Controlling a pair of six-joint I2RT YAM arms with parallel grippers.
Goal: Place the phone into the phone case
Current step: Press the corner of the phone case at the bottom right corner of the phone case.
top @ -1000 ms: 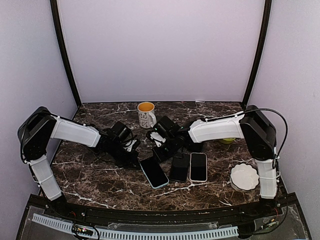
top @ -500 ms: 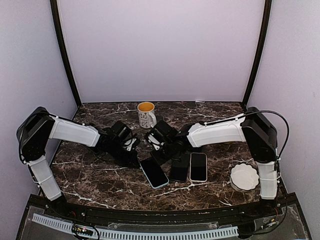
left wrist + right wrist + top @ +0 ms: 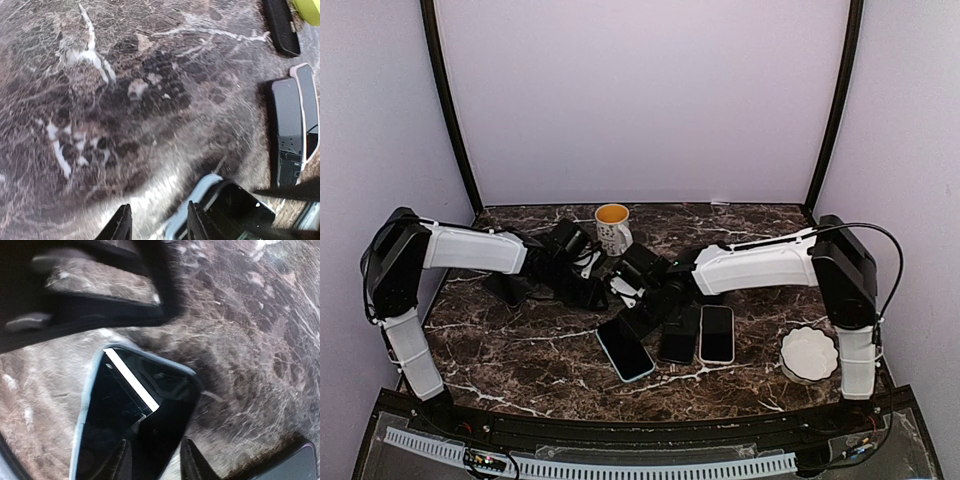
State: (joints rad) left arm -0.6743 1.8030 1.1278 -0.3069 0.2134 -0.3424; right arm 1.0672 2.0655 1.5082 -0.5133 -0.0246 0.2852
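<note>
A phone with a dark screen lies in a light blue case (image 3: pixel 625 348) at the table's front middle. It also shows in the left wrist view (image 3: pixel 225 210) and the right wrist view (image 3: pixel 135 410). My right gripper (image 3: pixel 638 310) (image 3: pixel 157 462) is open and low over the far end of this phone, its fingers astride one corner. My left gripper (image 3: pixel 588 290) (image 3: pixel 159 225) is open and empty just left of that end, one finger (image 3: pixel 197 222) by the blue rim. A flat black phone or case (image 3: pixel 680 333) and a pink-rimmed phone (image 3: pixel 717 333) lie to the right.
A white mug (image 3: pixel 612 228) with an orange inside stands at the back middle, close behind both grippers. A white scalloped dish (image 3: pixel 810 353) sits at the front right. Another black flat piece (image 3: pixel 281 25) and a green object (image 3: pixel 310 7) lie further back right.
My left gripper has swung back, toward the mug. My right gripper has moved only a little over the blue-cased phone, which has shifted slightly.
</note>
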